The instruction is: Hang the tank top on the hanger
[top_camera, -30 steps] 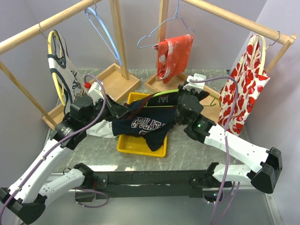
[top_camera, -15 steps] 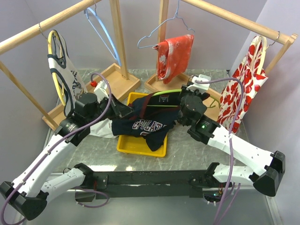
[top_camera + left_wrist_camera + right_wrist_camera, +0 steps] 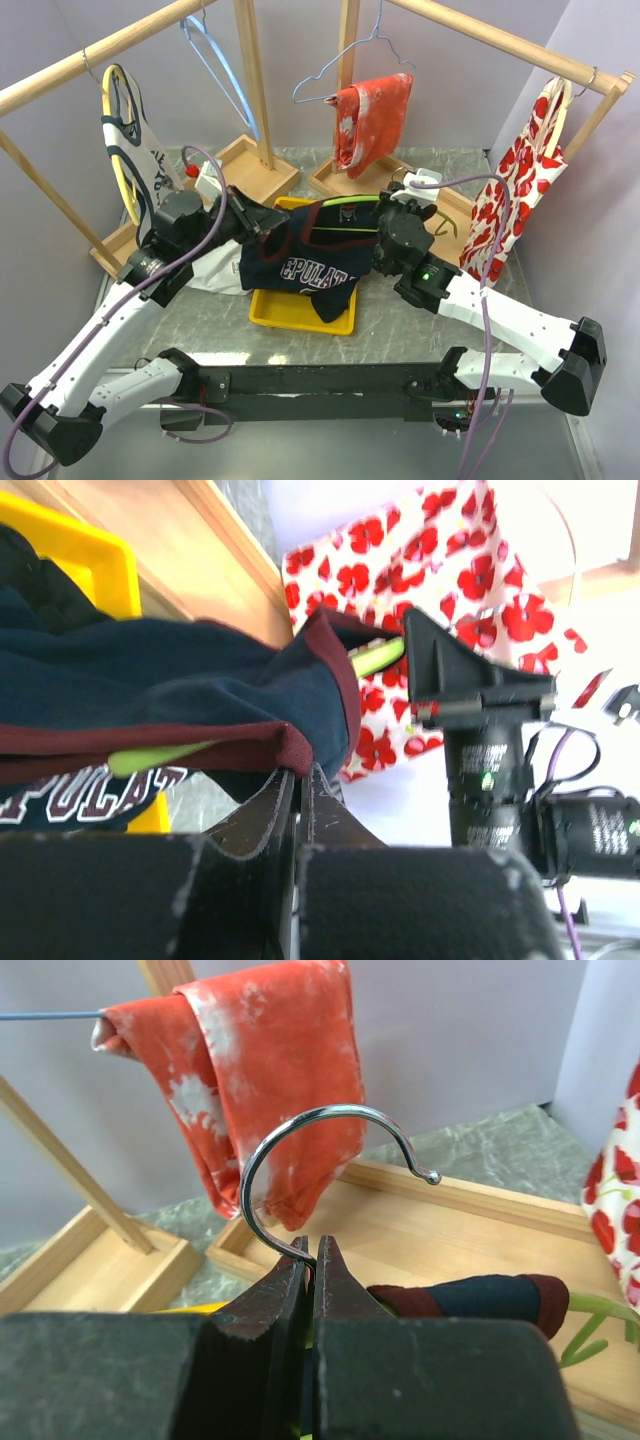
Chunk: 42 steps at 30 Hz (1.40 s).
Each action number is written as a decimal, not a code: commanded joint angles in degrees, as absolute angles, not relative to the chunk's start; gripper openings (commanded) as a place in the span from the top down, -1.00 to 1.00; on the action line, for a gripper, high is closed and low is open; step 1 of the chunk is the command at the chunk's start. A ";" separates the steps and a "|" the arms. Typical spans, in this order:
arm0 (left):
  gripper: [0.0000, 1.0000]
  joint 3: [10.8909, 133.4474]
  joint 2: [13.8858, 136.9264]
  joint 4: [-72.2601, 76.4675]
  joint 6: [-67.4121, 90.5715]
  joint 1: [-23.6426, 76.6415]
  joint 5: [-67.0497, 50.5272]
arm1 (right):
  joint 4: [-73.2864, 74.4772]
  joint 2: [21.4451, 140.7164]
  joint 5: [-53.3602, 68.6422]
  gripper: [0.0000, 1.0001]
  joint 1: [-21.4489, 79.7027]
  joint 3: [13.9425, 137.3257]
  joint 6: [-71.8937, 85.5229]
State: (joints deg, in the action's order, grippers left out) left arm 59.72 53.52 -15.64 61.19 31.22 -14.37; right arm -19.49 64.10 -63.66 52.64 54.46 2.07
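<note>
We see the navy tank top [image 3: 305, 265] held up over the yellow tray [image 3: 300, 318] in the middle of the bench [image 3: 420, 335], stretched between the 2 arms. Its white chest lettering faces the top camera, and its lower part hangs toward the tray. The lime-green hanger [image 3: 345, 202] runs along the garment's upper edge, partly inside the cloth.

In the left wrist view, a strip of the hanger [image 3: 150, 758] shows through under the red trim and another bit pokes out at the far end of the tank top [image 3: 150, 680]. The left claw [image 3: 268, 224] sits at the garment's left edge. From its own camera, the left claw [image 3: 298, 778] is pressed together, and its tips meet the red-trimmed hem, which it appears to pinch.

The right claw [image 3: 380, 232] is at the middle of the hanger. In the right wrist view, the right claw [image 3: 310, 1260] is clamped tight on the stem of the metal hook [image 3: 300, 1125], which curves up and over just above the tips. To the right, a navy strap of the tank top [image 3: 470, 1295] with red edging wraps 1 arm of the hanger [image 3: 600, 1310].

Behind the hook, an orange-red cloth [image 3: 270, 1060] hangs from a wire hanger. A red-flowered garment [image 3: 525, 180] hangs on the right wooden rail [image 3: 500, 40].
</note>
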 commanded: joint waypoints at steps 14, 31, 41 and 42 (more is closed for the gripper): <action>0.80 66.62 58.10 -11.51 57.83 29.97 -21.36 | -17.69 68.11 -59.42 1.00 53.96 63.18 6.23; -0.13 64.50 57.48 -10.28 54.77 29.97 -25.13 | -17.93 71.63 -57.14 1.00 59.68 66.35 5.98; -0.87 71.19 53.88 -3.35 46.41 30.06 -42.87 | -13.98 64.87 -50.73 1.00 60.29 68.90 5.19; -0.90 71.80 53.35 -2.03 46.23 30.06 -44.98 | -13.37 64.34 -50.10 1.00 60.29 69.60 5.19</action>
